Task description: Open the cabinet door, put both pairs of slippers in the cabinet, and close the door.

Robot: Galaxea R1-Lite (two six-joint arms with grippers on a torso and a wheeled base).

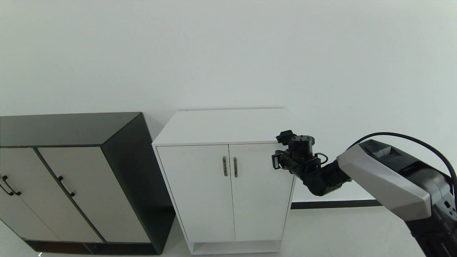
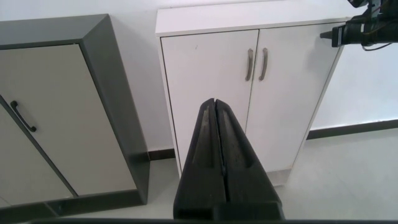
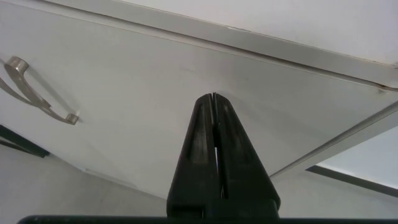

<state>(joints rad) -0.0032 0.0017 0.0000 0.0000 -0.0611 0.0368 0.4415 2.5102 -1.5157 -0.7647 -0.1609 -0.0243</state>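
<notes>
In the head view, the white cabinet [image 1: 221, 125] stands against the wall [image 1: 228, 53] with its left door [image 1: 196, 192] and right door [image 1: 260, 192] both closed and the two handles [image 1: 224, 166] side by side at the centre seam. The right gripper [image 1: 276, 160] is at the upper right corner of the right door, just in front of it. A dark cabinet [image 1: 132, 171] with pale doors stands just to the left.

In the left wrist view, the left gripper [image 2: 214, 106] has its fingers pressed together, holding nothing, well back from the white cabinet and facing its closed doors.

In the right wrist view, the right gripper's fingers meet at the tips, with nothing between them. They are close to the right door's face, to the right of its handle. Whether they touch the door cannot be told.
</notes>
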